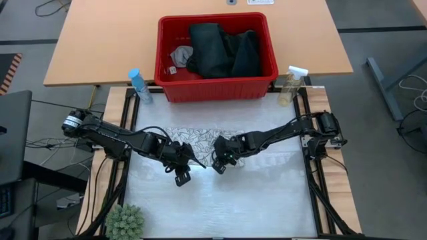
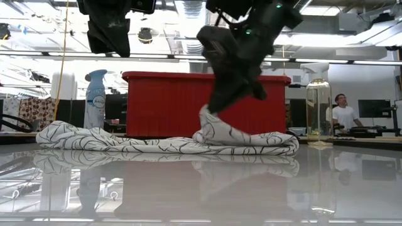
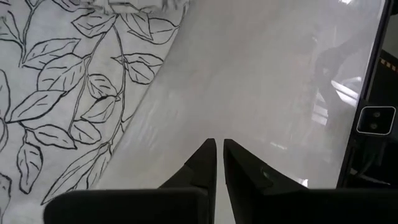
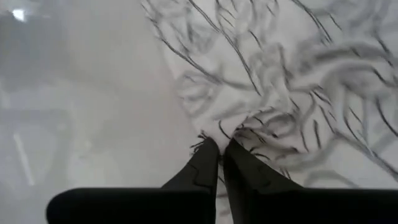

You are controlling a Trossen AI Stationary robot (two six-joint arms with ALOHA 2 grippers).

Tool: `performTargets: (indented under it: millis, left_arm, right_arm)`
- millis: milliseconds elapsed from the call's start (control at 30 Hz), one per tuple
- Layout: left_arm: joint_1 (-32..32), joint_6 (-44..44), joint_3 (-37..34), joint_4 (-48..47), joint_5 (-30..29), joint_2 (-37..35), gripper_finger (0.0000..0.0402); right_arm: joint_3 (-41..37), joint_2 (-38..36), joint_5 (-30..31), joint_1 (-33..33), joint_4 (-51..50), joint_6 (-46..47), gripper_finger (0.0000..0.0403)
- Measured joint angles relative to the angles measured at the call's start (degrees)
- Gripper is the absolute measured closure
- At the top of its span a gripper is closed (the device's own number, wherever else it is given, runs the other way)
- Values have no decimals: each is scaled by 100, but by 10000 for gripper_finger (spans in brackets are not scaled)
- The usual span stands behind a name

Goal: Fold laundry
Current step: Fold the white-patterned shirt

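While my right gripper pinches the near edge of the leaf-print cloth, lifting a peak, my left gripper hangs clenched and empty beside it. No writing is legible. Bare desk lies open nearer; the red basket holds dark jeans.

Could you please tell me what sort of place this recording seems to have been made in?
Probably a robotics lab or open workshop: a framed test table with two mounted arms, exposed ceiling ducts and lights behind, and a person at a desk in the background.
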Motion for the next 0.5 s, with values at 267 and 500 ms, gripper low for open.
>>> performTargets:
  millis: [267, 500]
  left_arm:
    - [0, -4, 0, 17, -3, 0, 383]
    - [0, -96, 0, 17, -133, 0, 383]
  right_arm:
    - [2, 4, -544, -125, 444, -451, 341]
    - [2, 4, -514, -256, 327, -482, 274]
